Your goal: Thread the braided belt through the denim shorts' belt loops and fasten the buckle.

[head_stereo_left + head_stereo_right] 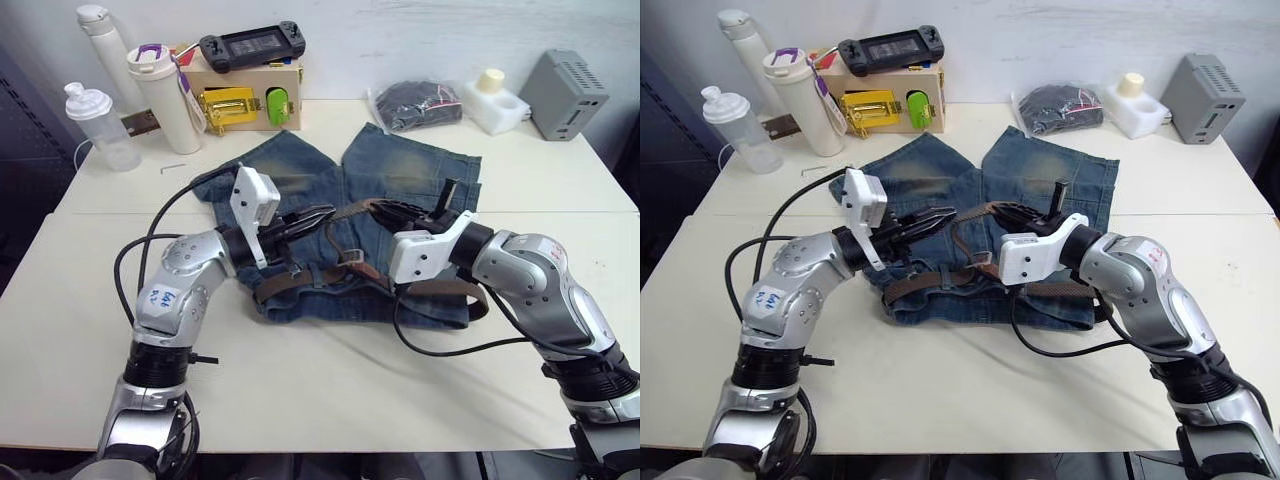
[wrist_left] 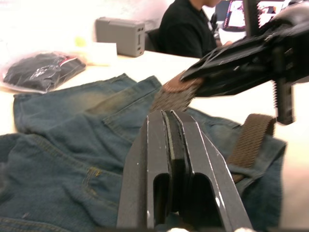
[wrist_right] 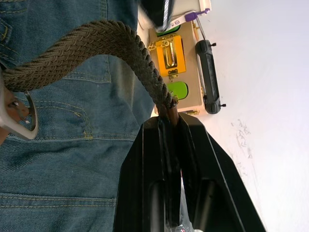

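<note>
Braided belt (image 3: 82, 50) hangs pinched in our right tool (image 1: 378, 211); left tool (image 1: 322, 213) (pressed together, empty) faces it above the denim shorts (image 1: 400, 165).

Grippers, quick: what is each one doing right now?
Left gripper: shut, holding nothing.
Right gripper: shut on the belt.

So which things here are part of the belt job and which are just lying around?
For the job: belt, denim shorts, buckle, right gripper holding the belt, left gripper.

Lying about: two bottles, shaker cup, game controller, latch box, bagged bundle, grey box.
</note>
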### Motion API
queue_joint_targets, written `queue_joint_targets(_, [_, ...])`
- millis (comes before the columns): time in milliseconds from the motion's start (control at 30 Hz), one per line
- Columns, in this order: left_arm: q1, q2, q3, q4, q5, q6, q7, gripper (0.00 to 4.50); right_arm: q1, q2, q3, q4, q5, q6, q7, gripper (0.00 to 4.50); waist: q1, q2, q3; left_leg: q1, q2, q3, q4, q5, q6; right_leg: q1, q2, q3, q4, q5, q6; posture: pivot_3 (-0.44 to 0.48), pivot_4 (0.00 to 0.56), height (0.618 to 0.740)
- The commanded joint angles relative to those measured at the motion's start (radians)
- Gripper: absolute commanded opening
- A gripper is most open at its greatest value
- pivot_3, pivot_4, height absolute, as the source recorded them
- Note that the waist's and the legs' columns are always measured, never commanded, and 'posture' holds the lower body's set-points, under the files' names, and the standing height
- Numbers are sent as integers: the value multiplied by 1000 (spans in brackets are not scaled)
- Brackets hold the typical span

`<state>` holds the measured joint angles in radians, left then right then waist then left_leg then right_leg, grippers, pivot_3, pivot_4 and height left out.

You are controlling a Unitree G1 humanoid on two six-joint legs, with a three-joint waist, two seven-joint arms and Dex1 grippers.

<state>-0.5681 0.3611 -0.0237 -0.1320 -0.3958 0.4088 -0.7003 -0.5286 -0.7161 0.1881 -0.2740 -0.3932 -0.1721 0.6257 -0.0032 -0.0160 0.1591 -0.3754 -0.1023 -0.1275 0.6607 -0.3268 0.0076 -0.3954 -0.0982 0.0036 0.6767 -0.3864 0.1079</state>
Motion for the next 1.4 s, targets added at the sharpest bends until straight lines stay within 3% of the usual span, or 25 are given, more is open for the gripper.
queue_joint_targets(33, [-30,6,-30,-9,61,-95,-7,52,7,4,-21,-49,1,4,1,0,0,0,0,0,0,0,0,0,0,0,0,0,0,0,0,0,150,733])
queue_joint_targets(233, [-6,11,-64,-12,89,-127,-32,52,15,5,-25,-53,-3,20,1,0,-1,0,0,0,0,0,0,0,0,0,0,0,0,0,0,0,150,733])
queue_joint_targets(333, [-1,8,-67,-6,95,-121,-22,944,15,7,-25,-52,-5,26,-1,0,-1,0,0,0,0,0,0,0,0,0,0,0,0,0,0,0,150,733])
queue_joint_targets(600, [-7,10,-94,40,183,-163,7,4472,18,13,-24,-54,-5,38,1,0,0,0,0,0,0,0,0,0,0,0,0,0,0,0,0,0,150,733])
queue_joint_targets(767, [-15,-14,-109,72,215,-178,35,4472,22,14,-27,-65,4,46,3,0,0,0,0,0,0,0,0,0,0,0,0,0,0,0,0,0,150,733])
queue_joint_targets(900, [-25,-40,-111,104,239,-195,65,3175,27,16,-29,-75,10,50,6,0,0,0,0,0,0,0,0,0,0,0,0,0,0,0,0,0,150,733])
queue_joint_targets(1133, [-11,-53,-100,92,235,-191,69,41,32,20,-31,-84,17,64,15,0,0,0,0,0,0,0,0,0,0,0,0,0,0,0,0,0,150,733])
queue_joint_targets(1300, [4,-57,-96,76,225,-182,71,41,40,34,-35,-94,42,96,26,0,0,0,0,0,0,0,0,0,0,0,0,0,0,0,0,0,150,733])
queue_joint_targets(1400, [8,-63,-93,72,222,-178,78,0,41,63,-58,-104,83,146,18,1228,0,0,0,0,0,0,0,0,0,0,0,0,0,0,0,0,150,733])
